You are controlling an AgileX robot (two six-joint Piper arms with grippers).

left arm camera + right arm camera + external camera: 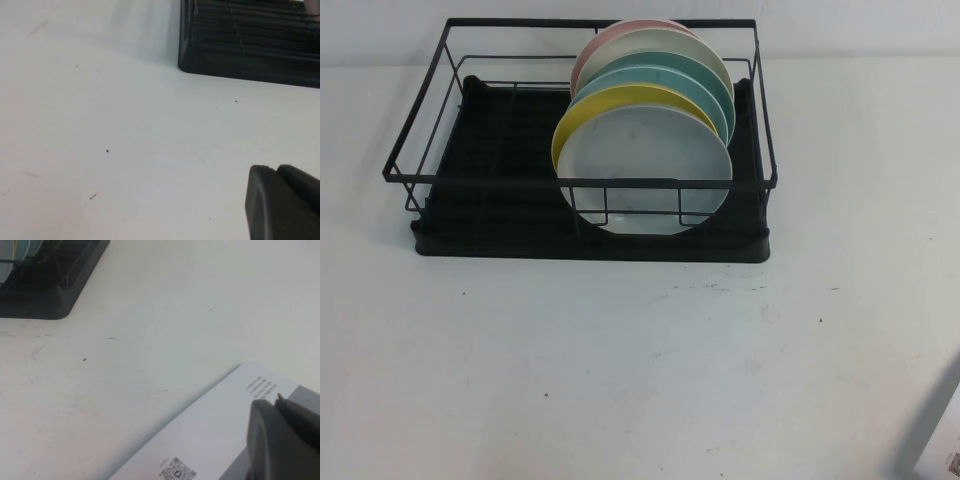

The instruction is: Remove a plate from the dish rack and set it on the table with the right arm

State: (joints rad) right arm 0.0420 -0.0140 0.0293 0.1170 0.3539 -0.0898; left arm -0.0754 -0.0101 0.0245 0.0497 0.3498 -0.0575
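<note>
Right tool (285, 440) low, left tool (282, 205) — plate (648, 170) racked, far

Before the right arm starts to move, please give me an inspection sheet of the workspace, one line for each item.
Surface: wide white table, a few small dark specks.
Job's things: round pale grey-blue plate stands upright at the front of the row in the black wire dish rack; none is on the table yet.
Clutter: yellow plate, teal plate, cream plate and pink plate behind it; white printed sheet near the right gripper.
Grippers: left gripper low over the table away from the rack; right gripper over the sheet, away from the rack.
Cables: nothing seen.
Surroundings: nothing seen.
</note>
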